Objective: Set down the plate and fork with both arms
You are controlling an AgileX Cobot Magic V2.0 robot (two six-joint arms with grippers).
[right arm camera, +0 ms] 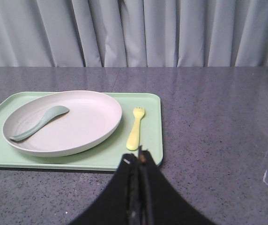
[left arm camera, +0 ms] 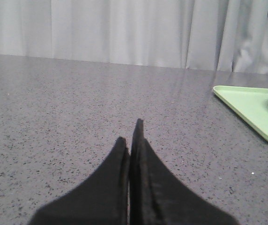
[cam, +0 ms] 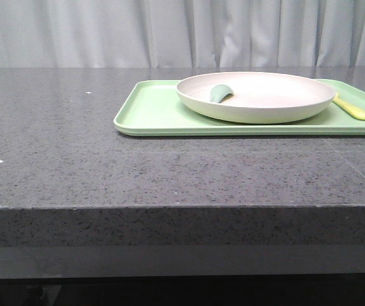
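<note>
Right gripper (right arm camera: pixel 139 161): nearest the lens; fingers pressed together, nothing held, well above the table (cam: pixel 106 166) just short of the tray's near edge.
Left gripper (left arm camera: pixel 133 140): fingers likewise closed on nothing, over bare table, well apart from the tray.
Tray (cam: pixel 150 108): green, flat on the table, toward the right side.
Plate (cam: pixel 265 95): cream, seated on the tray; a grey-green spoon (right arm camera: pixel 40 123) lies in it.
Fork (right arm camera: pixel 135 129): yellow, on the tray just beside the plate, right side.
Key relation: fork lies straight ahead of the right gripper, handle end nearest, long axis running away from it, tines far; right arm clearly nearer.
Stage: plate and fork already sit together on the tray; consistent with placement done or with items awaiting pickup.
</note>
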